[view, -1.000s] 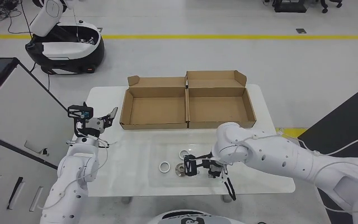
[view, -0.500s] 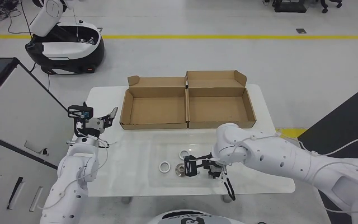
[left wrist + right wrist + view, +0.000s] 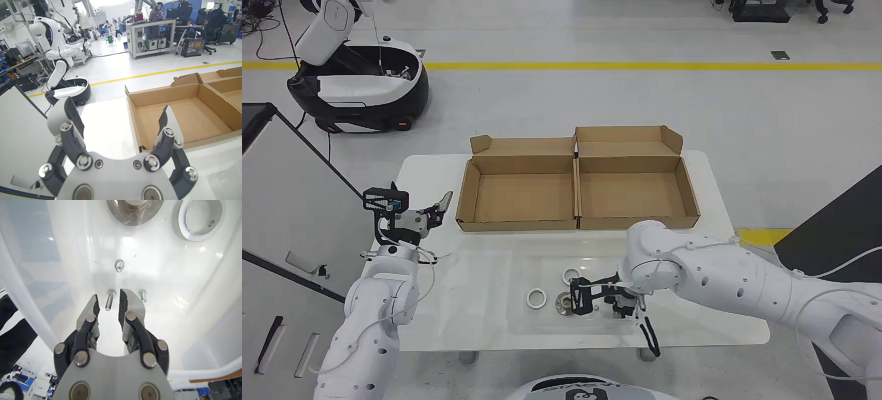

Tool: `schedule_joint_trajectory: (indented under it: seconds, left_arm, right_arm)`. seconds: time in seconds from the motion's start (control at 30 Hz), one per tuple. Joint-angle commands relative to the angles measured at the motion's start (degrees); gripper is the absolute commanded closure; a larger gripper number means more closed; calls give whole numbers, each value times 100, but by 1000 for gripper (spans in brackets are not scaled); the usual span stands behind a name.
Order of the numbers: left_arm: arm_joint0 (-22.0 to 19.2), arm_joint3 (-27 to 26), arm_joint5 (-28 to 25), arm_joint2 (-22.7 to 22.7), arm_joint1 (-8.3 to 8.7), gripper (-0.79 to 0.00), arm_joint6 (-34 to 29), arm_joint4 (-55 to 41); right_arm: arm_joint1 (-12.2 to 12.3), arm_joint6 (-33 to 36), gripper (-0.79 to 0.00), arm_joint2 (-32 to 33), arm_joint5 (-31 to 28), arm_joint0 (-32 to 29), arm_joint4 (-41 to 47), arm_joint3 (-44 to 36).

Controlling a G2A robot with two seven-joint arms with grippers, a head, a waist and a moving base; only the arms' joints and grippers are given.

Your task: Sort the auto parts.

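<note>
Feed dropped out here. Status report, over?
Left gripper open, beside left box. Right gripper open, long bolt between its jaws, ungripped. Short bolt close alongside.

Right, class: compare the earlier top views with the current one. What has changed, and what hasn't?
Nothing visibly moved, and nothing was gripped or released. The right gripper stays open over the tray, with the long bolt between its jaws but not gripped. The left gripper stays open, raised beside the left box. The rings and flange lie where they were.
</note>
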Motion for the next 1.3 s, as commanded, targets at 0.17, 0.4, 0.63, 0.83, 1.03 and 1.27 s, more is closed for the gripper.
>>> schedule_joint_trajectory:
  seconds: [0.17, 0.4, 0.63, 0.83, 1.03, 1.27]
  left_arm:
    - [0, 0, 0, 0, 0, -785, 0, 0]
    - [0, 0, 0, 0, 0, -785, 0, 0]
    - [0, 0, 0, 0, 0, -785, 0, 0]
    - [0, 0, 0, 0, 0, -785, 0, 0]
    - [0, 0, 0, 0, 0, -785, 0, 0]
    - [0, 0, 0, 0, 0, -785, 0, 0]
  right_arm:
    - [-34, 17, -222, 0, 17, -28, -16, 78]
    - [-48, 40, -77, 0, 40, -35, -29, 120]
    - [-45, 127, 0, 0, 126, -5, -47, 62]
    - [8, 192, 0, 0, 192, 158, 25, -183]
    - [163, 164, 0, 137, 164, 345, 213, -584]
    - [436, -182, 0, 564, -182, 389, 453, -1022]
